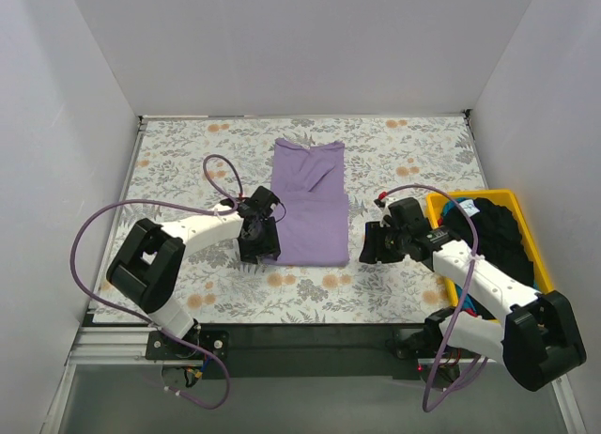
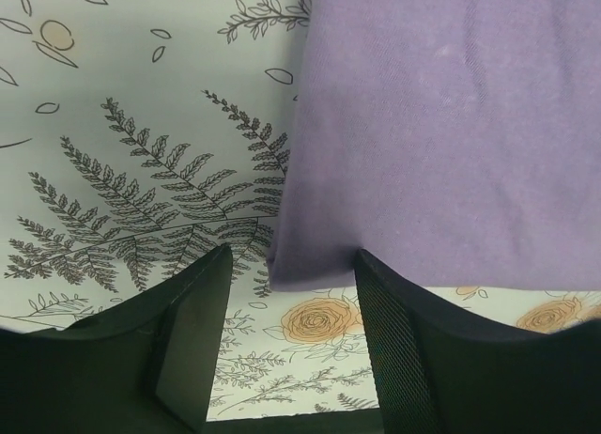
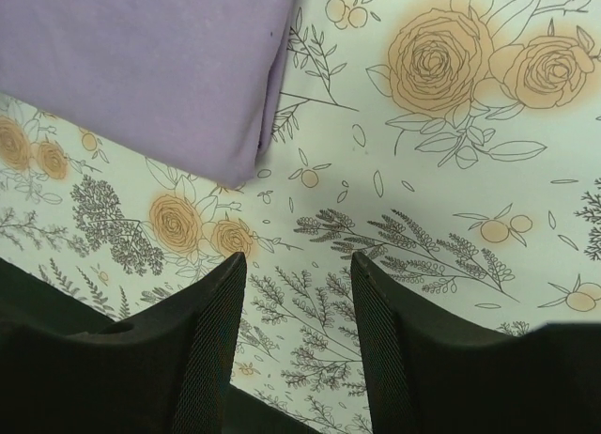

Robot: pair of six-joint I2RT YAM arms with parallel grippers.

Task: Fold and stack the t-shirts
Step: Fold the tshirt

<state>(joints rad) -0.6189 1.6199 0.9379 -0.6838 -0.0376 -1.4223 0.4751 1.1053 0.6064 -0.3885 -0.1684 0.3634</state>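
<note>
Nearest: bases of left arm (image 1: 155, 265) and right arm (image 1: 488, 288), at near edge of table (image 1: 188, 143).

Biggest on it: lavender shirt (image 1: 310, 204), flat, mid-table, folded to a long rectangle. Long axis near-to-far, square with the table. Straight end toward the arms, creased end with a curved edge toward the far wall. Folded right edge clear in right wrist view (image 3: 141, 68).

Next: yellow tray (image 1: 470, 195) at right edge, well apart from lavender shirt. Filled mostly by a black shirt (image 1: 502, 232), bunched; bit of blue shirt (image 1: 457, 209) at its far-left corner.

Left gripper (image 2: 293, 255): at lavender shirt's near-left corner (image 2: 451, 124), fingers spread, corner just between the tips, not pinched.

Right gripper (image 3: 299, 260): fingers spread, nothing between them, over bare table just beside the near-right corner, not touching cloth. Same in top view (image 1: 368, 243).
</note>
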